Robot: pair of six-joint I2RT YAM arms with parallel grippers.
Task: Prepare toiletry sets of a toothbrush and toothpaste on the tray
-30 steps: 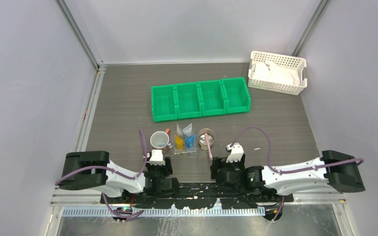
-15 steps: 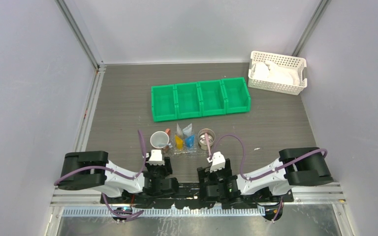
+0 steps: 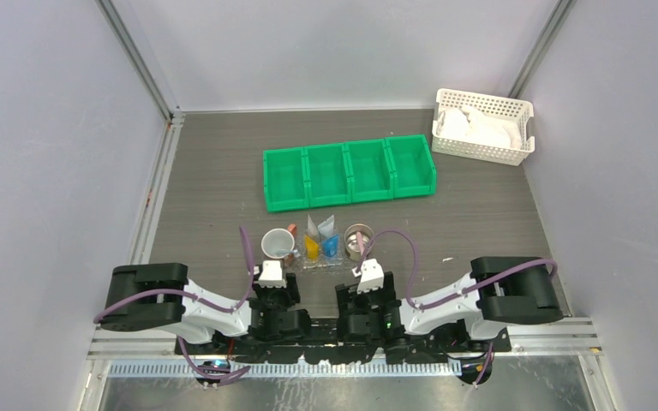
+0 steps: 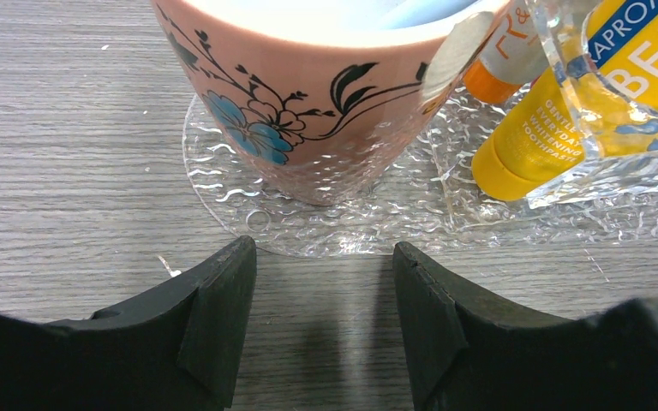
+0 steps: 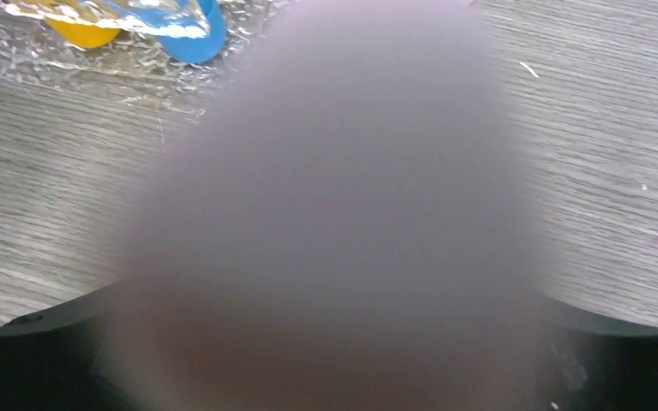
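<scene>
yellow toothpaste, cap down on the bumpy clear tray, says "whitening toothpaste". left gripper and right gripper have fingers apart, holding nothing.

Just ahead of left gripper jaws: tray, clear pebbled plastic, glossy. On it: cup, smooth glazed pink ceramic; toothpaste, shiny yellow plastic tube. Beneath jaws: table, matt grey wood-grain. Fingers: matt black plastic, smooth.
</scene>
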